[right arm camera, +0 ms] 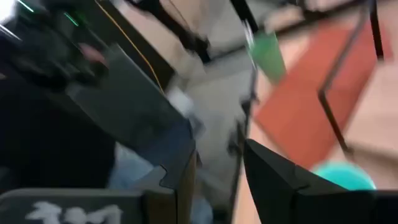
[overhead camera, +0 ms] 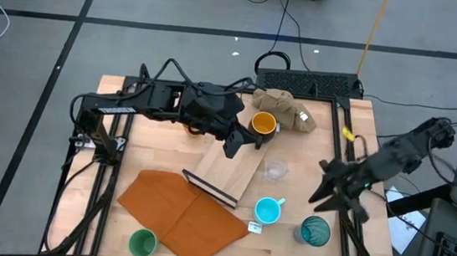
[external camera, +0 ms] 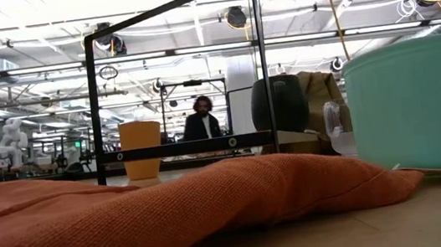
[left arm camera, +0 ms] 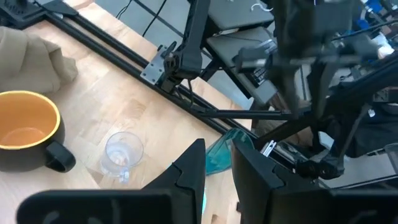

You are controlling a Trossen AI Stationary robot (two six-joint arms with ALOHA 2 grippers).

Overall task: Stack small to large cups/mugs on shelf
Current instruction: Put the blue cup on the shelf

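The pale wooden shelf [overhead camera: 237, 169] lies flat at mid-table, its dark strip [overhead camera: 210, 190] toward the near edge. My left gripper [overhead camera: 231, 145] [left arm camera: 217, 149] hovers open over the shelf's far end, beside the dark yellow-lined mug [overhead camera: 263, 124] [left arm camera: 28, 130]. The clear glass [overhead camera: 275, 170] [left arm camera: 124, 152], light blue mug [overhead camera: 268, 209] [external camera: 416, 104], teal tumbler [overhead camera: 315, 231] and green cup [overhead camera: 143, 242] stand on the table. The orange cup [external camera: 141, 150] shows in the low view and partly in the high view, under my left arm. My right gripper [overhead camera: 325, 192] [right arm camera: 217, 152] hangs open near the tumbler.
An orange-brown sheet [overhead camera: 182, 212] [external camera: 131, 219] covers the near-left table and lies against the shelf's dark strip. A tan cloth lump [overhead camera: 285, 108] sits at the far edge behind the dark mug. A black frame [external camera: 177, 78] stands across the low view. A person [external camera: 201, 117] is far behind.
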